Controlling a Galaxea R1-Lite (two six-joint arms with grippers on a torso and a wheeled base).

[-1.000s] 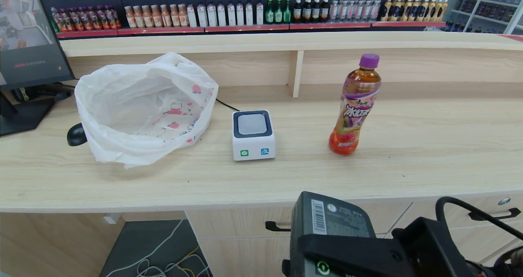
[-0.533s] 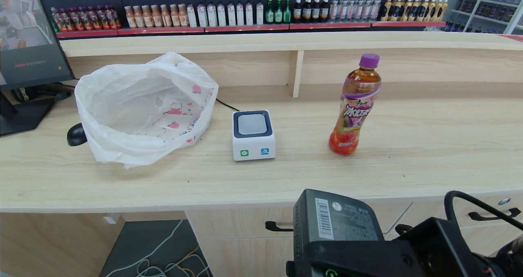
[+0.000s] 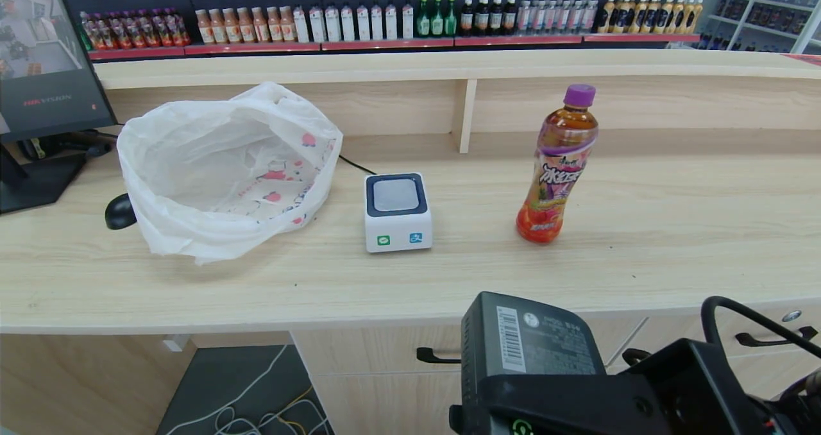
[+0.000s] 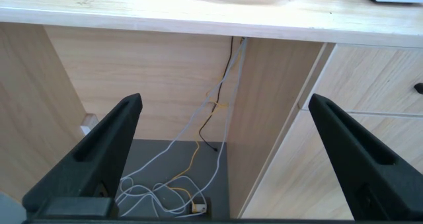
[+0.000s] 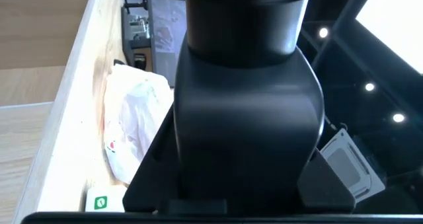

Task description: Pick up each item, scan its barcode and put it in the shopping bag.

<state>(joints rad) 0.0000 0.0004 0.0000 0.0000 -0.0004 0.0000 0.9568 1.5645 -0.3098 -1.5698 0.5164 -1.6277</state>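
Left tool (image 4: pixel 225 102) is hanging open before desk (image 3: pixel 673 230), right tool (image 5: pixel 241 145) gripping a dark object; tea bottle (image 3: pixel 558 165), at scanner's (image 3: pixel 397 212) 3 o'clock, is awaiting pickup.

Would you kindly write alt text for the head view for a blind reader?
An upright orange-drink bottle with a purple cap stands on a pale wooden counter, right of a white box scanner and an open white plastic bag.
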